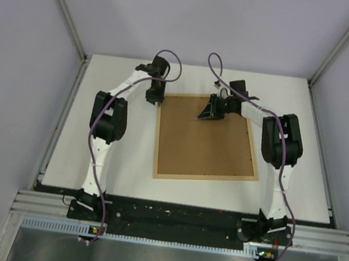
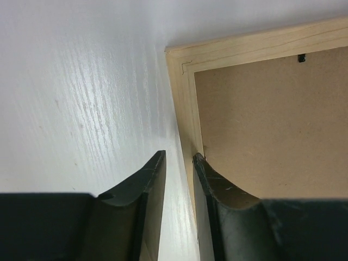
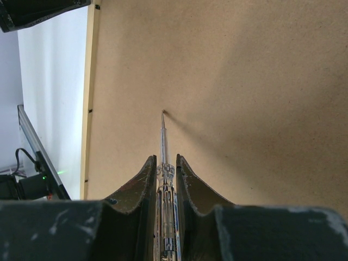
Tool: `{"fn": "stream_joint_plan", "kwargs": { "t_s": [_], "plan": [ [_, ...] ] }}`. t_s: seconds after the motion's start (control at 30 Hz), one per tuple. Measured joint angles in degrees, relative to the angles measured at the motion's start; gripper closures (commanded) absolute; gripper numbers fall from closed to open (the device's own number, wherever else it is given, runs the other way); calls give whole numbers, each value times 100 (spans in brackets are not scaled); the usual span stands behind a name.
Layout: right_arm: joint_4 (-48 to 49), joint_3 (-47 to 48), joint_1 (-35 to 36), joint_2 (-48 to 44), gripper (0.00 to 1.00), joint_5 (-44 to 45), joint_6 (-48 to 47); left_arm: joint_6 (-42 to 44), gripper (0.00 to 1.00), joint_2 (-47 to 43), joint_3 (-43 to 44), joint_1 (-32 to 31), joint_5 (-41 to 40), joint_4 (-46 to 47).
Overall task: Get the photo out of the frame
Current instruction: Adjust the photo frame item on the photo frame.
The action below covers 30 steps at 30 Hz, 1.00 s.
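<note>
Arm bases are seen at the near desk (image 1: pixel 125 162) edge. The left arm (image 1: pixel 108 118) and right arm (image 1: pixel 281 141) are both reached toward the far side.

The frame (image 1: pixel 205 178) is laid flat at mid-desk, back side up and slightly skewed. Its back is filled by the brown board (image 1: pixel 205 144). The photo is not visible from this side.

Right hand (image 3: pixel 166 159): held over the far half of the board, pressed together on a thin tool (image 3: pixel 166 217) with a clear handle and a metal shaft. The tool tip is set against the board surface, and a small shadow is cast beside it.

Left hand (image 2: pixel 179 156): placed at the frame's far-left corner, partly spread. One finger (image 2: pixel 147 179) is seen over bare desk just outside the rail, the other over the rail's inner edge, next to the board. Nothing is seen pinched. Contact with the rail cannot be told.

A small black tab (image 2: pixel 300 57) is noted on the far rail's inner edge, at the board's margin.
</note>
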Motion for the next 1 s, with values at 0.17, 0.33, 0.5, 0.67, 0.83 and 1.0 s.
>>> {"fn": "stream_joint_plan", "kwargs": {
  "t_s": [0.17,0.33,0.5,0.67,0.83,1.0],
  "plan": [
    [0,0,0,0,100,0,0,-9,56,0,0,-11,74,-2],
    [0,0,0,0,100,0,0,-24,56,0,-2,-35,208,44],
    [0,0,2,0,100,0,0,9,58,13,22,-153,46,-11],
    [0,0,2,0,100,0,0,74,62,103,127,-293,-238,-68],
    [0,0,4,0,100,0,0,140,69,114,140,-306,-409,-87],
    [0,0,4,0,100,0,0,153,69,125,140,-304,-470,-85]
  ]
}}
